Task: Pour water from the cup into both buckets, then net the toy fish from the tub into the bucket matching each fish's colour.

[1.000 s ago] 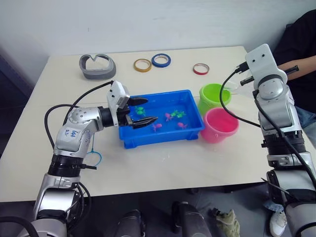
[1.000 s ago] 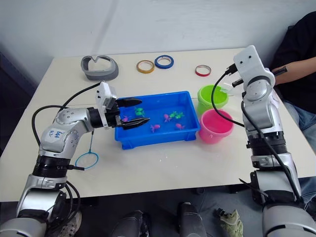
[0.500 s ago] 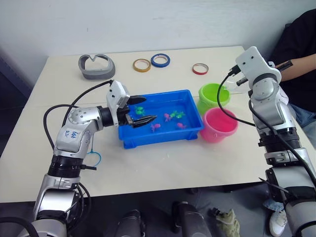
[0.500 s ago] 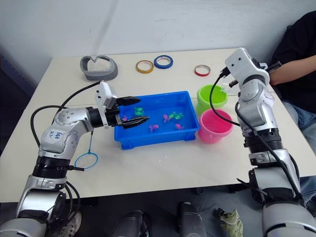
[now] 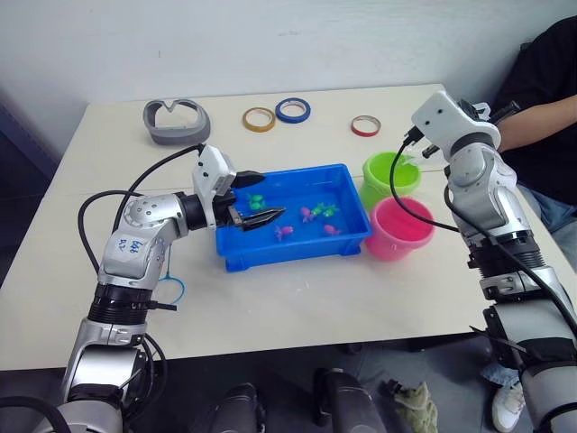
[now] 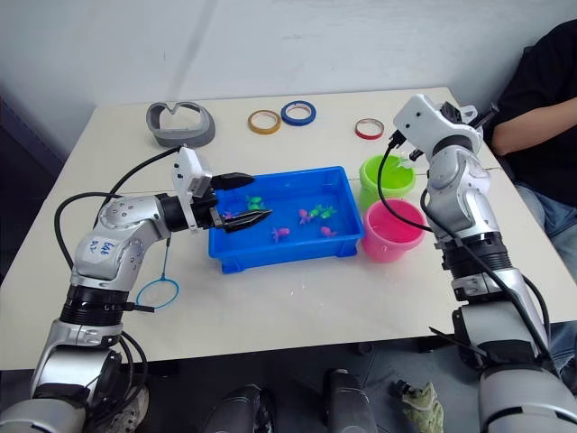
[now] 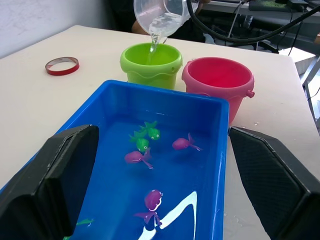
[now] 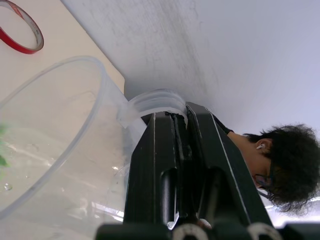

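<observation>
My right gripper (image 8: pixel 172 120) is shut on the handle of the clear cup (image 7: pixel 160 15). The cup is tilted above the lime green bucket (image 5: pixel 386 171), and a thin stream of water falls from it into that bucket. The pink bucket (image 5: pixel 401 230) stands right next to the green one, nearer to me. Both are at the right end of the blue tub (image 5: pixel 288 255), where several pink and green toy fish (image 7: pixel 145 137) lie in water. My left gripper (image 5: pixel 261 197) hangs open over the tub's left end with nothing between its fingers.
A small blue ring net (image 6: pixel 158 291) lies on the table beside my left arm. At the back are a grey curved object (image 5: pixel 178 121) and yellow (image 5: pixel 260 118), blue (image 5: pixel 294 110) and red (image 5: pixel 366 125) tape rolls. A person (image 5: pixel 541 81) sits at the far right.
My right arm has swung left and tipped the cup further over the green bucket. My left gripper has stayed open over the tub.
</observation>
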Robot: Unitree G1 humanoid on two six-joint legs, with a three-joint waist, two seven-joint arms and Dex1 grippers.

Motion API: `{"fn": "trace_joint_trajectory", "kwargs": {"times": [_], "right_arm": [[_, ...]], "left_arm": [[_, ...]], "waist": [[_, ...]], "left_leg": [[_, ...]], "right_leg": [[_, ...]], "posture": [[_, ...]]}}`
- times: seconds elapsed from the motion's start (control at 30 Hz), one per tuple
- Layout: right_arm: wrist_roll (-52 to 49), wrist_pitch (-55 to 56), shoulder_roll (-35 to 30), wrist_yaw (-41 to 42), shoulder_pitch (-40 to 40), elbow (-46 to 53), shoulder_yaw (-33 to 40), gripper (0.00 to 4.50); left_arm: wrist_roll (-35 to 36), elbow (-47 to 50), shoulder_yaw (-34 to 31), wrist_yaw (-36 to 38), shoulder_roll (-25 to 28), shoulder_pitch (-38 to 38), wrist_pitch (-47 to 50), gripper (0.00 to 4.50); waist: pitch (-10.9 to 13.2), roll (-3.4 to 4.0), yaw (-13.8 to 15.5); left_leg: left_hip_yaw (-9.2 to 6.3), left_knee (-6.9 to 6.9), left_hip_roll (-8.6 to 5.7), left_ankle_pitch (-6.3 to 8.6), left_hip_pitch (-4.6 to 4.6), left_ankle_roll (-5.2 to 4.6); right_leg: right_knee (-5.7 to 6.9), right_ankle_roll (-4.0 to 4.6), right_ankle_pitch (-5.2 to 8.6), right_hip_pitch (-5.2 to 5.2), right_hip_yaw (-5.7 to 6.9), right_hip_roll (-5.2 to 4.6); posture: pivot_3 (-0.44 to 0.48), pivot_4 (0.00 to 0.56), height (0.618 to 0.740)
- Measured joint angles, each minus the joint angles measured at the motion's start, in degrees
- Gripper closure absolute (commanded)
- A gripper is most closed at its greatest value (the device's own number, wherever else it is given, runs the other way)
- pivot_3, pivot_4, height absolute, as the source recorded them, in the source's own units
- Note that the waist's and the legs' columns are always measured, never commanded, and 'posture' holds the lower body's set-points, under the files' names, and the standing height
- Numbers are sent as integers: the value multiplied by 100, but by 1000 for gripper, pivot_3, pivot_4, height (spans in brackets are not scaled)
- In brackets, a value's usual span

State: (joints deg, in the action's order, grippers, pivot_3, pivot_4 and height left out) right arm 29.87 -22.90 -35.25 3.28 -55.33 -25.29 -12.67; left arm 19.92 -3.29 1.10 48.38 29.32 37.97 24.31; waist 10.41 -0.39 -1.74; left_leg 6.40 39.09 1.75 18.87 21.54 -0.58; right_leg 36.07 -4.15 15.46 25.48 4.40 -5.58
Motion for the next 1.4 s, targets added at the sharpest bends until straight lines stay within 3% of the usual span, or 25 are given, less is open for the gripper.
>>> {"fn": "trace_joint_trajectory", "kwargs": {"times": [1.4], "right_arm": [[626, 825, -19, 56, 0, -197, -82, 4425]], "left_arm": [[-13, -1, -3, -11, 1, -17, -121, 0]], "waist": [[0, 0, 2]], "left_leg": [[1, 4, -1, -3, -3, 3]], "right_leg": [[36, 0, 0, 0, 0, 0]], "posture": [[0, 150, 713]]}}
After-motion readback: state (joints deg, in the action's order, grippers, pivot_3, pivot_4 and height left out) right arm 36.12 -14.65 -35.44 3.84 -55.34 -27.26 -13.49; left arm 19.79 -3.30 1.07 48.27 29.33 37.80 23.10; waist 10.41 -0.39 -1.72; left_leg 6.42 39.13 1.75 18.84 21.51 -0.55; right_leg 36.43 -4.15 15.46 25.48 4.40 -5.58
